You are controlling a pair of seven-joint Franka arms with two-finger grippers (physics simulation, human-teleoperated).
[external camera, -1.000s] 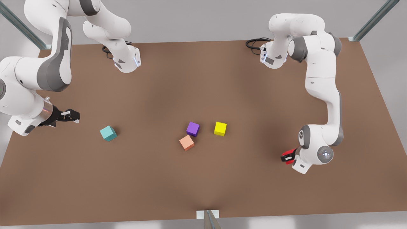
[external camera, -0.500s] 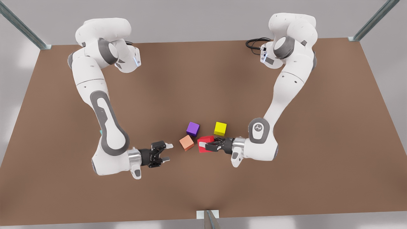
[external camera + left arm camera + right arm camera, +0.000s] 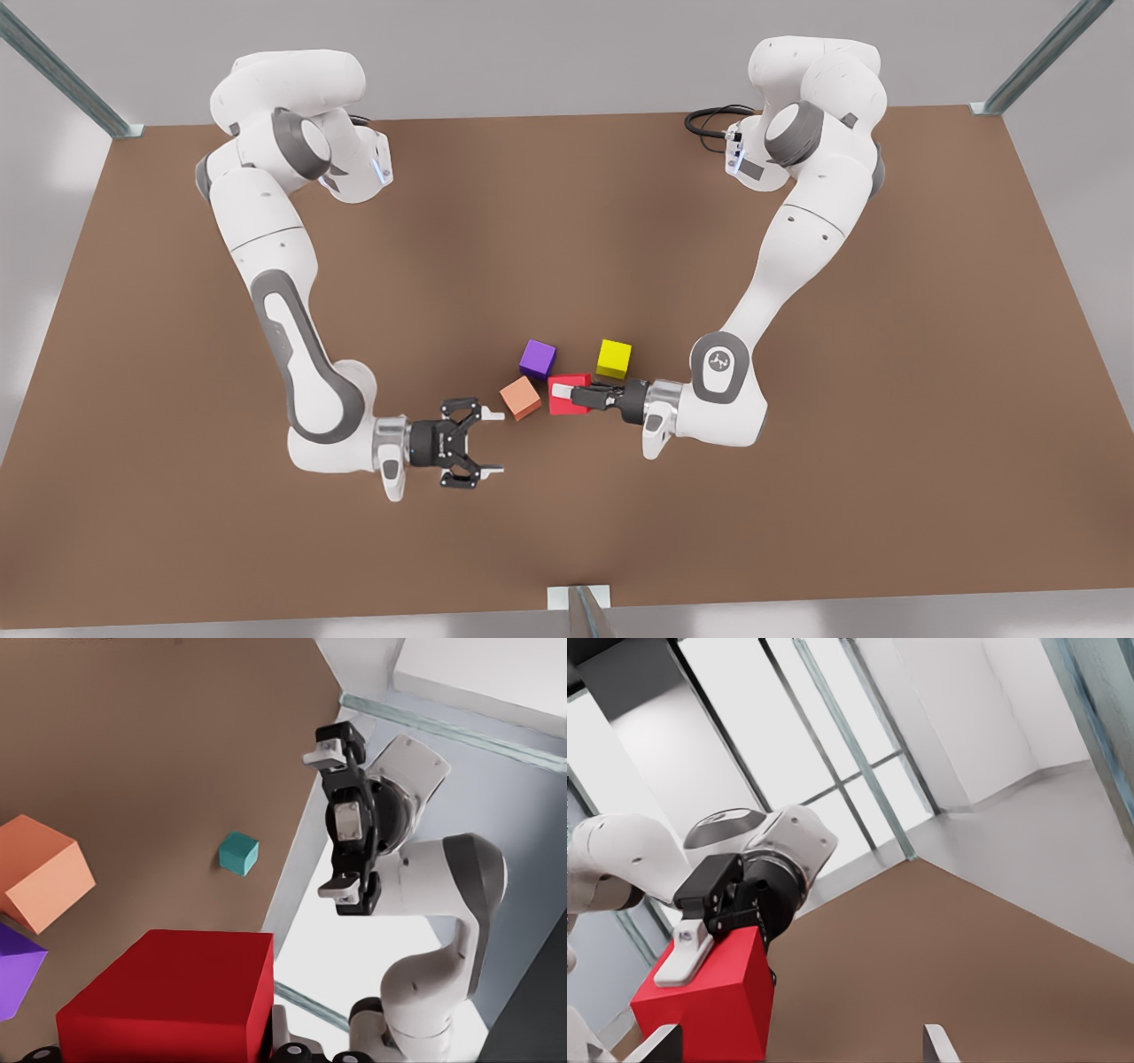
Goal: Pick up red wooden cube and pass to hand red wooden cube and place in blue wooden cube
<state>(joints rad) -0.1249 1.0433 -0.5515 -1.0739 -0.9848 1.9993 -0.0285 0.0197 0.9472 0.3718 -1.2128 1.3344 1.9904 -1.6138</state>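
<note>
left gripper [image 3: 578,399] clamping red wooden cube [image 3: 567,393] beside salmon cube [image 3: 520,397], right gripper [image 3: 483,440] spread wide, facing it across bare table [image 3: 797,549]

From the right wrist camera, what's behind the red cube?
The left pincer, shut on the red wooden cube, with its white arm behind. One white-padded finger lies across the cube's top face; the opposite finger is covered by the cube.

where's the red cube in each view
Front view: red wooden cube mid-table, clamped in the left gripper, beside the salmon cube; the open hand faces it.
Left wrist view: close up, salmon cube beyond.
Right wrist view: ahead, in the left gripper.
Shared landmark: the brown table.
</note>
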